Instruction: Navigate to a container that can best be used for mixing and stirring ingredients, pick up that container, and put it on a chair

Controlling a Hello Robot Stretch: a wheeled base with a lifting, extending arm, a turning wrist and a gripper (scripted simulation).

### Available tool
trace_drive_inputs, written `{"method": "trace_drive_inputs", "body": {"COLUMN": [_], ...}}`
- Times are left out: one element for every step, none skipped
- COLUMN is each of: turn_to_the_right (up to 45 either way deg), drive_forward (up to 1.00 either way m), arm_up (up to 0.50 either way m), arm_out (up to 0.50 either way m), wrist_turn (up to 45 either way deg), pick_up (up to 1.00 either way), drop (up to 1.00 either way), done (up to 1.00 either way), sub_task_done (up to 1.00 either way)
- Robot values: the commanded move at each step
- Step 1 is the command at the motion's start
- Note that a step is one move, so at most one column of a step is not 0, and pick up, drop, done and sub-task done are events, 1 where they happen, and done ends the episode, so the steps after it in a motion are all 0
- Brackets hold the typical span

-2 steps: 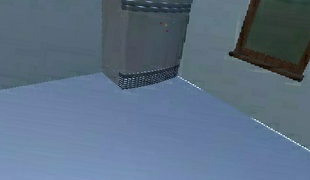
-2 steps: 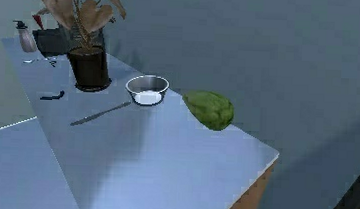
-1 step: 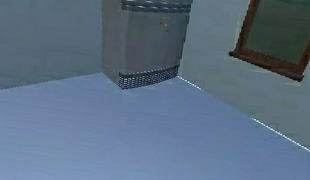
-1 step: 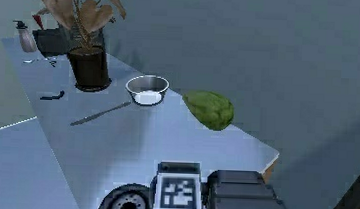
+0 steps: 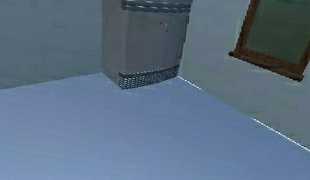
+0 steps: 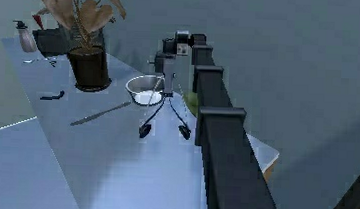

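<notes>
A white bowl [image 6: 144,88] sits on a pale countertop [image 6: 136,166] in the arm side view, right of a potted plant. The dark arm [image 6: 222,134] rises from the bottom edge past the bowl's right side. Its gripper [image 6: 164,132] hangs just below the bowl in the picture, two thin fingers [image 6: 147,127] ending in dark tips over the counter. With the bowl resting on the counter right by it, the gripper holds nothing, but I cannot tell whether it touches the bowl.
On the counter stand a potted plant [image 6: 88,51], a spray bottle [image 6: 26,35], a long thin utensil [image 6: 100,114] and a small dark item [image 6: 51,94]. The forward view has a steel fridge [image 5: 147,26] against the wall, a wood-framed window [image 5: 282,33] and open floor [image 5: 146,142].
</notes>
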Motion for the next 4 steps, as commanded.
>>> {"method": "trace_drive_inputs", "body": {"turn_to_the_right": [0.0,0.0,0.0,0.0], "drive_forward": [0.00,0.00,0.00,0.00], "arm_up": [0.00,0.00,0.00,0.00], "arm_out": [0.00,0.00,0.00,0.00], "wrist_turn": [45.0,45.0,45.0,18.0], "pick_up": [0.00,0.00,0.00,0.00], "drop": [0.00,0.00,0.00,0.00], "done": [0.00,0.00,0.00,0.00], "sub_task_done": [0.00,0.00,0.00,0.00]}}
